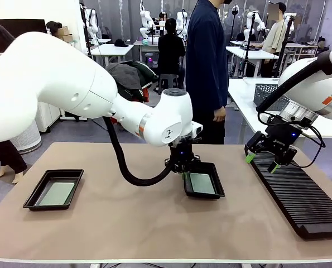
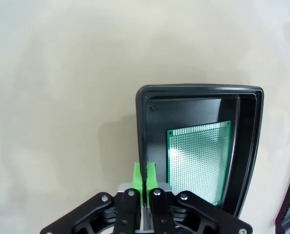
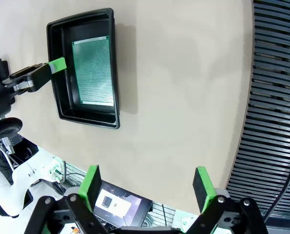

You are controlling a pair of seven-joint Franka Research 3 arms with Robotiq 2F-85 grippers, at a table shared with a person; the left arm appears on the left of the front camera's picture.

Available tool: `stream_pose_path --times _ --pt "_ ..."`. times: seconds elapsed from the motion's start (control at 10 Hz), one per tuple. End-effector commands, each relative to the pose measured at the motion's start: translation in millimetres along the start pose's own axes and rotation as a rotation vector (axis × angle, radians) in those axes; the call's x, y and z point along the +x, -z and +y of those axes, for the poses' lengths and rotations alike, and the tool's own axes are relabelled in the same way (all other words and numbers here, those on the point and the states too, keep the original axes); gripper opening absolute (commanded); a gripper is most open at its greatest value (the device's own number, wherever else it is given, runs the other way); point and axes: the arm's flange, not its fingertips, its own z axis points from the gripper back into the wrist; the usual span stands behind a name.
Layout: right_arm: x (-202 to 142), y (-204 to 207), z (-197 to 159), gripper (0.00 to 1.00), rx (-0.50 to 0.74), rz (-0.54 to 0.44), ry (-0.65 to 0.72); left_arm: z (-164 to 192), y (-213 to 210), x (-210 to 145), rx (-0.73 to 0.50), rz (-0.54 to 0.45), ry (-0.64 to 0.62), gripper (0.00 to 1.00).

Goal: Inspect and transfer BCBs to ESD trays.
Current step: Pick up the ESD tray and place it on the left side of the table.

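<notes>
By the worktop's left edge, about midway between front and back, lies one ESD tray [image 1: 53,190], shallow and black, with a pale green board [image 1: 57,194] flat on its floor, which I judge already transferred. Toward the middle of the worktop the second ESD tray [image 1: 204,181] holds another BCB [image 2: 199,161], a thin green perforated prototyping board that sits flat and square to the tray walls with a margin of bare black floor around it (the wrist view shows its fine grid of holes and no parts mounted on it). The left hand [image 2: 145,176] stands at this tray's far rim, green pads closed on the thin wall between them; it is gripping the tray itself. Its position over the rim, not the board, suggests the board is left to rest on its own. Along the worktop's right edge runs the long black slotted rack [image 1: 297,192], and the right hand [image 1: 263,162] hovers above its far end with its fingers spread wide and empty, likely poised to draw the next board from a slot.
</notes>
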Motion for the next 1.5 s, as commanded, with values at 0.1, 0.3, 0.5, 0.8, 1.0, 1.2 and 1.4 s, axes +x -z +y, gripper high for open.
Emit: stream_pose_path --times 0.1,0.3,0.5,0.8,1.0,1.2,1.4 --pt "0.7 0.4 2.3 1.00 -0.001 -0.009 0.021 46.8 -3.7 -9.5 -0.130 0.012 0.009 0.04" --pt "0.7 0.4 2.3 1.00 -0.001 -0.009 0.021 72.9 -6.5 -12.2 -0.204 0.004 0.006 0.04" --pt "0.7 0.4 2.3 1.00 -0.001 -0.009 0.021 101.2 -15.9 -19.7 -0.249 -0.027 0.015 0.04" --pt "0.7 0.4 2.3 1.00 -0.001 -0.009 0.021 162.7 -42.0 -20.6 -0.264 -0.024 -0.014 0.04" --pt "0.7 0.4 2.3 1.00 -0.001 -0.009 0.021 202.5 -60.7 -18.5 -0.253 -0.018 -0.009 0.04" --pt "0.7 0.4 2.3 1.00 -0.001 -0.009 0.021 242.2 -68.5 -15.9 -0.239 0.003 -0.001 0.04" --pt "0.7 0.4 2.3 1.00 -0.001 -0.009 0.021 273.7 -69.7 -17.7 -0.223 0.011 0.020 0.04"
